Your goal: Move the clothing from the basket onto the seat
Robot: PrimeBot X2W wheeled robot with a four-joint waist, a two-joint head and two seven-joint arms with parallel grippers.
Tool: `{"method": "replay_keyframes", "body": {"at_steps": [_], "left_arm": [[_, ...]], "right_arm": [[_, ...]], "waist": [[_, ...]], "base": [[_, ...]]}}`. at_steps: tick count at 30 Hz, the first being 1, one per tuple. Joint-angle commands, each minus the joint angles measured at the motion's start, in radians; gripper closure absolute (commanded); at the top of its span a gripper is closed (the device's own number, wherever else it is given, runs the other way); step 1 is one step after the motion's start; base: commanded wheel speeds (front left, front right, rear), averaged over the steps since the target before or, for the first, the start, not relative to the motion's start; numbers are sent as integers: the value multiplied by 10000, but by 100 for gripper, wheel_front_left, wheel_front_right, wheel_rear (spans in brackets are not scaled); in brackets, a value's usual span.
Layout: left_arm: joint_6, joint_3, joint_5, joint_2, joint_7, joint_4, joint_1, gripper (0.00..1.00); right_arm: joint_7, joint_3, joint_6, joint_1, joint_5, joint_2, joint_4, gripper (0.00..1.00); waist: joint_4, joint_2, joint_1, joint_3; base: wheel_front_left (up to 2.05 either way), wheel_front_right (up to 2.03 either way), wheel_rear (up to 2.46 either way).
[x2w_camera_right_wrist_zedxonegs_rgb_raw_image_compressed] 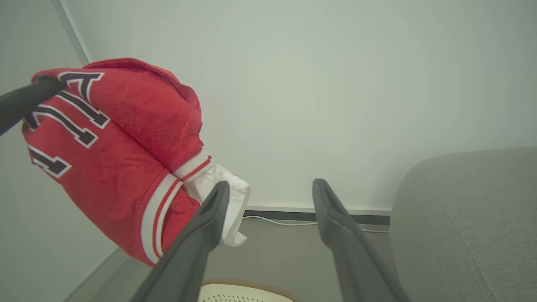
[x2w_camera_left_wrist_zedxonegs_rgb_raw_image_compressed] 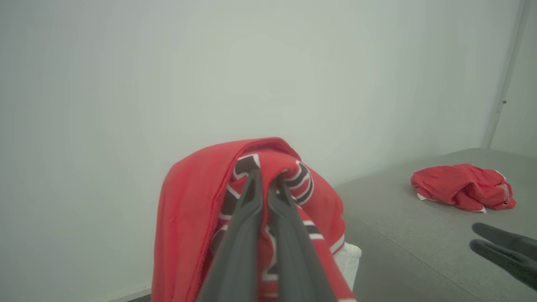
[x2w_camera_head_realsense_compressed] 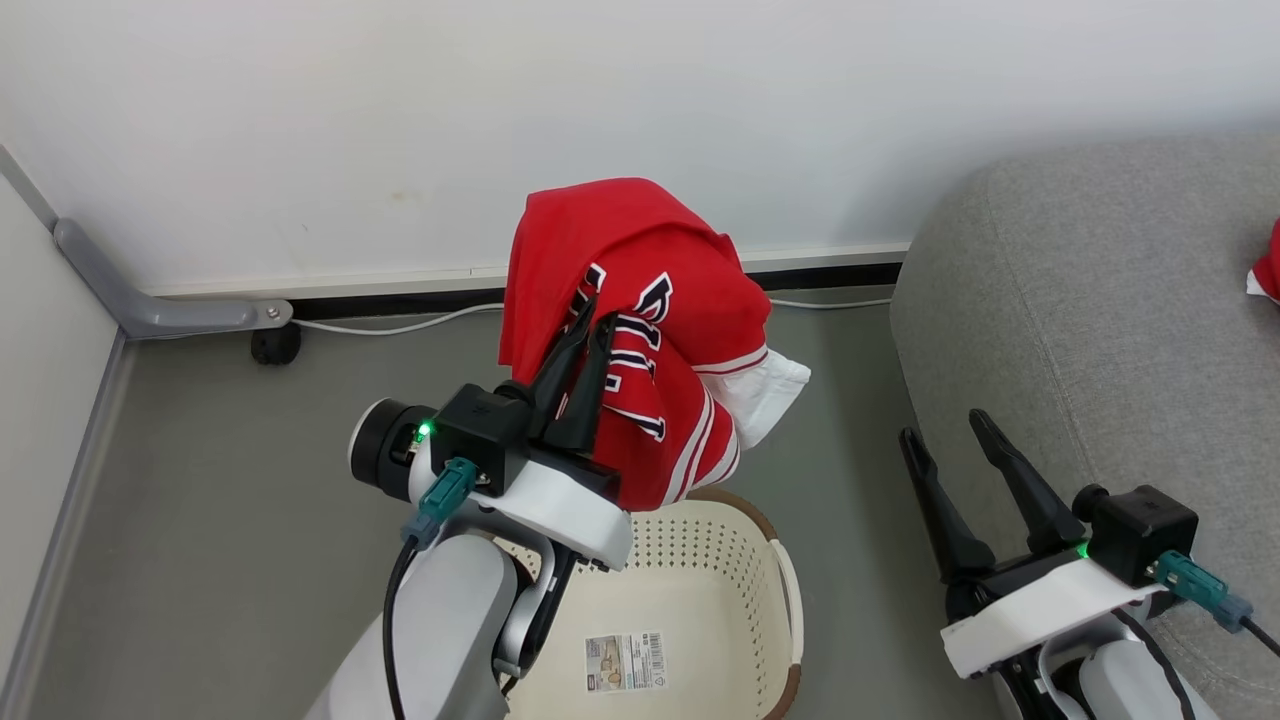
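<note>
Left tool [x2w_camera_head_realsense_compressed: 598,312] pinching jersey [x2w_camera_head_realsense_compressed: 640,240], right tool [x2w_camera_head_realsense_compressed: 940,425] spread wide, empty

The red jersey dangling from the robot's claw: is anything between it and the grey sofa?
Nothing visible blocks it. The left gripper holds the jersey above the basket, and the sofa lies to the robot's right. The open right gripper stands by the sofa's near edge, lower down, so it probably isn't in the way.

My left gripper [x2w_camera_head_realsense_compressed: 597,312] has two long black fingers [x2w_camera_head_realsense_compressed: 560,365], narrow at the tips. Behind them are a black box [x2w_camera_head_realsense_compressed: 485,425] with a green light [x2w_camera_head_realsense_compressed: 424,431], a teal plug [x2w_camera_head_realsense_compressed: 445,492] with a dark cable [x2w_camera_head_realsense_compressed: 392,610], and a white shell [x2w_camera_head_realsense_compressed: 560,505]. My right gripper [x2w_camera_head_realsense_compressed: 942,425] looks identical.
</note>
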State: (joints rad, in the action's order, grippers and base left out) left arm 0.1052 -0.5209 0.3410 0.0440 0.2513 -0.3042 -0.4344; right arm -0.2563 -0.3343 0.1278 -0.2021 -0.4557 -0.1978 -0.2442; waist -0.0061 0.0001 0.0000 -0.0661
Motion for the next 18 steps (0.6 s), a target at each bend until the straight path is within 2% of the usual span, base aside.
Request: {"method": "replay_keyframes", "body": {"at_steps": [1, 6, 18], "left_arm": [[-77, 265, -141, 78, 105, 408, -380, 100], [-69, 134, -166, 76, 105, 645, -382, 100], [27, -396, 25, 67, 105, 779, -539, 100]], "right_arm": [[-55, -142, 29, 16, 108, -16, 167, 0], [-55, -460, 29, -36, 191, 21, 291, 0], [-55, -3152, 29, -1562, 499, -285, 1231, 0]], "waist": [[-6, -1, 0, 16], [-34, -1, 0, 29], [82, -1, 0, -197]], "base": [[0, 0, 0], [0, 0, 0], [0, 0, 0]]}}
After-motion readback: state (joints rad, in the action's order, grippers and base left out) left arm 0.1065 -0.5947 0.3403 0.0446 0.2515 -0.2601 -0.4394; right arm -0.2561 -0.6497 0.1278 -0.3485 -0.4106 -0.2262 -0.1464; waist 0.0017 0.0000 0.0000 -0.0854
